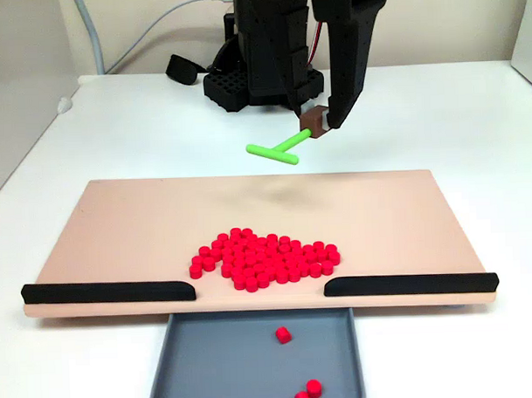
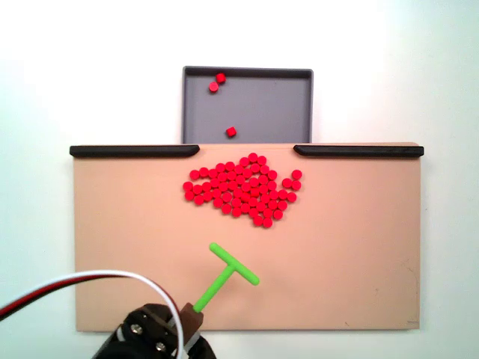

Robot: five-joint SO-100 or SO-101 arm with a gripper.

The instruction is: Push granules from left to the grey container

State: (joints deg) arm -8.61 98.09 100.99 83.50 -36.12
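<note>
Many red granules (image 1: 264,258) lie in a heap on the beige board (image 1: 118,222), close to the gap between its two black strips; the same heap of granules (image 2: 243,188) shows from above. The grey container (image 1: 219,362) sits below that gap and holds three granules; from above the container (image 2: 262,105) is beyond the board (image 2: 359,247). My gripper (image 1: 316,126) is shut on the brown block at the end of a green T-shaped pusher (image 1: 277,150), which hangs in the air over the board's far edge. From above the gripper (image 2: 191,318) and pusher (image 2: 228,273) are well short of the heap.
Two black strips (image 1: 108,293) (image 1: 409,284) edge the board's near side, leaving a gap over the container. The arm's black base (image 1: 262,77) and white cables (image 1: 147,33) stand on the white table behind the board.
</note>
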